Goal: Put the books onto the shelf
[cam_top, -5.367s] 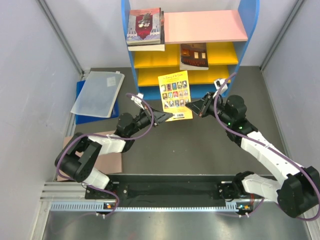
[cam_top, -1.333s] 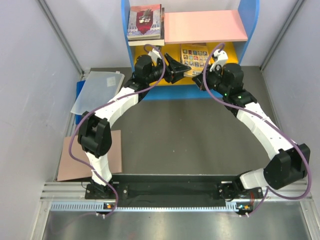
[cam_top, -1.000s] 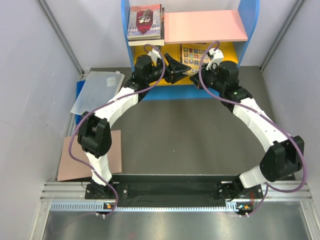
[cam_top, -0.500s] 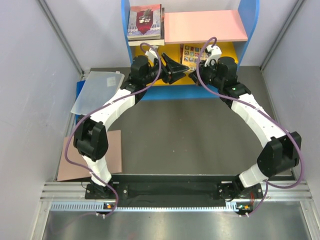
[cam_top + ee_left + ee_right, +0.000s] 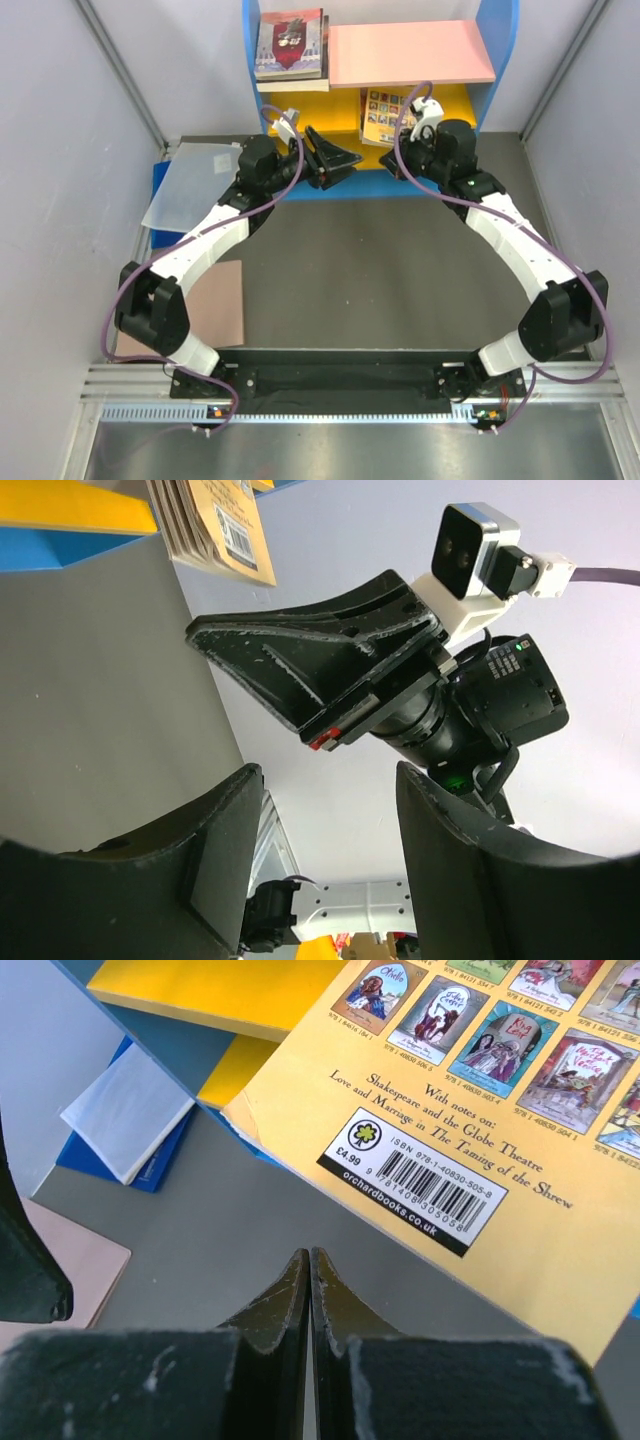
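The blue-framed shelf has a pink top board. A stack of books lies on its left end, a pale cover with a dark-red figure on top. The yellow picture-grid book lies on the upper yellow board, its barcode corner overhanging the front edge. My right gripper is shut and empty, its tips just short of that corner. My left gripper hangs open and empty left of it, in front of the shelf.
A translucent folder on a blue board lies at the left of the table. A brown cardboard sheet sits near the left arm's base. Grey walls stand on both sides.
My left gripper has drawn back from the shelf, leftward and toward me, now opening. The yellow book has hardly moved on the board, with the shut right gripper still near its corner.
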`<state>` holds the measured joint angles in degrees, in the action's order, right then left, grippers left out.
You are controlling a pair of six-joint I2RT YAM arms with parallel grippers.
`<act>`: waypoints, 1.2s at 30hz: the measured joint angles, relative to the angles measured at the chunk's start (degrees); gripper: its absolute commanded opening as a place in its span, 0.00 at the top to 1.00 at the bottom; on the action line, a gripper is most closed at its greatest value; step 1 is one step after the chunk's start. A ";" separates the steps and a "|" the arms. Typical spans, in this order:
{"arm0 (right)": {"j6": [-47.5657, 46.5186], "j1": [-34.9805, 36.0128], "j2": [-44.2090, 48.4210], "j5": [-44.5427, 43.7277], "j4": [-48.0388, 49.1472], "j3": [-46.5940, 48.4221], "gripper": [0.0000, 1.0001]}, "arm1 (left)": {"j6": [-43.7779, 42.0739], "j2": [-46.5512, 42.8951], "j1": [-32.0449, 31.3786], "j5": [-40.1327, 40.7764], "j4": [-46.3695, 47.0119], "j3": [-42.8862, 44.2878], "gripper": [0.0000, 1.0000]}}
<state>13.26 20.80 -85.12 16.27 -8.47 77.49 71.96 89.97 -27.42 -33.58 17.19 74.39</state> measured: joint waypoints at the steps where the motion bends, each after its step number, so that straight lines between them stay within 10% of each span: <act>1: -0.17 0.00 0.46 -0.20 -0.31 -0.17 1.00 | -0.11 -0.79 0.00 0.00 0.07 -0.90 0.39; 36: -7.67 -6.78 -6.45 -5.62 -14.10 11.10 1.00 | -3.72 -4.76 0.00 0.02 -2.25 -6.14 0.39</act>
<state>5.58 14.02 -91.57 10.66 -22.57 88.60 68.25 85.21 -27.42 -33.56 14.94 68.25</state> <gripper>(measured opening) 0.003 0.611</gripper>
